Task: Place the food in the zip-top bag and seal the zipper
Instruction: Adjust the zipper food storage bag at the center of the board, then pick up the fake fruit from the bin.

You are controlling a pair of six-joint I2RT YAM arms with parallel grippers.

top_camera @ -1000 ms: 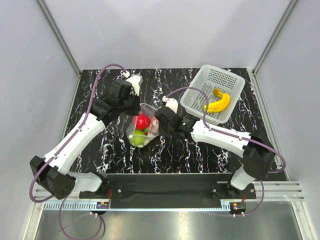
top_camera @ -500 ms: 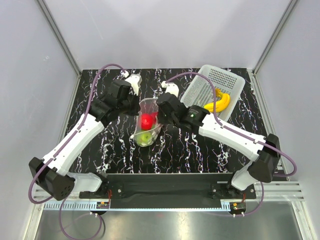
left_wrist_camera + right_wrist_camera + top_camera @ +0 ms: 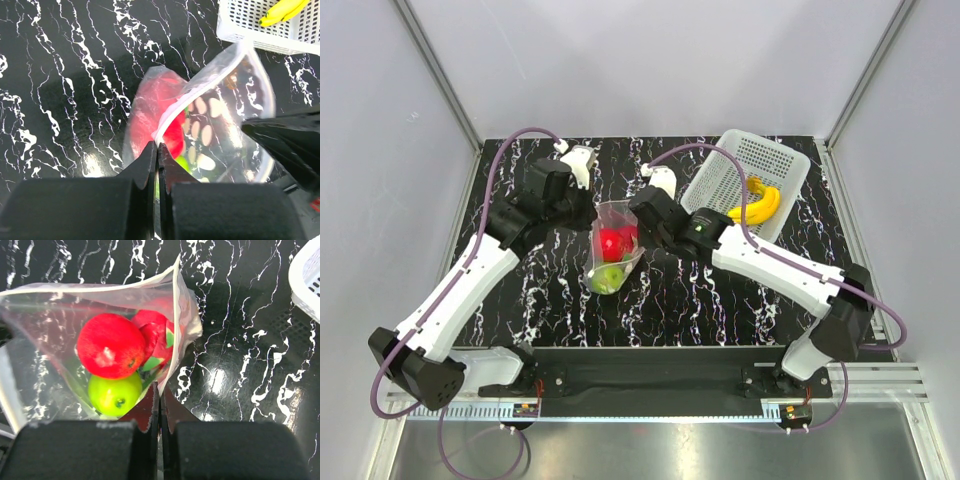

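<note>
Black marbled worktop (image 3: 720, 300). White basket (image 3: 768, 152) far right, banana bunch (image 3: 757, 205) inside, well apart from bag. Zip-top bag (image 3: 616, 218) mid-worktop, mouth gaping; red fruit (image 3: 110, 346), green-topped red one (image 3: 159, 335) and green fruit (image 3: 114, 395) inside. Left arm (image 3: 470, 280) reaches in from left. Right arm (image 3: 770, 262) passes basket's near corner. Left jaws and right jaws each pinched tight on opposite bag edges.

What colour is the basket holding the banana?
White basket, best seen from the top external view.
</note>
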